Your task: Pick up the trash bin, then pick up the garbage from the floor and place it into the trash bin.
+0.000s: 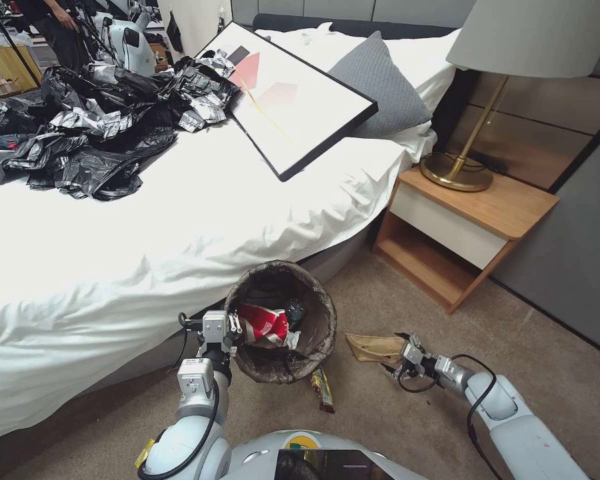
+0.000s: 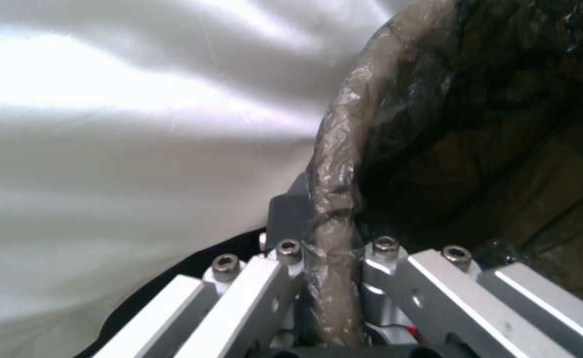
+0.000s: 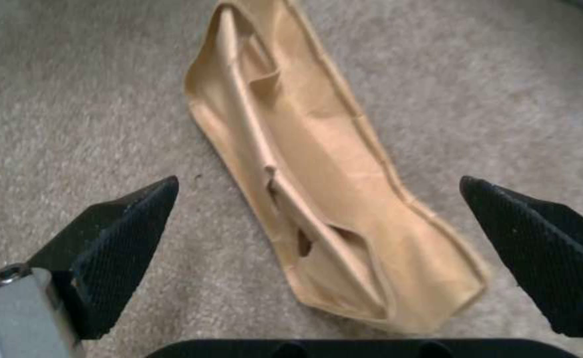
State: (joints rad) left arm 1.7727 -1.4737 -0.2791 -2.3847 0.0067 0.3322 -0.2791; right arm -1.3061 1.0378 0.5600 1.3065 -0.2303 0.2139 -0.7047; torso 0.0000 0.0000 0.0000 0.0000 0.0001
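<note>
Inspection finds the small round bin lined with a dark brown plastic bag held off the carpet beside the bed, at roughly 12 o'clock from the robot's torso. The left gripper has its jaws closed on the bin's rim at the bin's 9 o'clock side; the left wrist view confirms the bag-wrapped rim pinched between them. Inside the bin lie a crumpled red-and-white packet and a dark bottle cap end.

The flattened brown paper bag lies on the beige carpet at about 3 o'clock from the bin, just beside it. The right gripper sits low over the floor at the bag's near end. In the right wrist view its jaws stand wide open, one black ribbed pad on each side of the brown paper bag, with nothing between them but the bag's near end.

Key relation: the bag's long axis runs aslant away from the right gripper, toward its 11 o'clock, so the jaws straddle the bag's width, not its length. The right arm is plainly the nearer one.

A yellow-and-dark snack wrapper remains on the carpet at 6 o'clock from the bin, unattended.

Judgement: the grasp looks aligned; the thin, flat paper may call for pressing close to the carpet.
</note>
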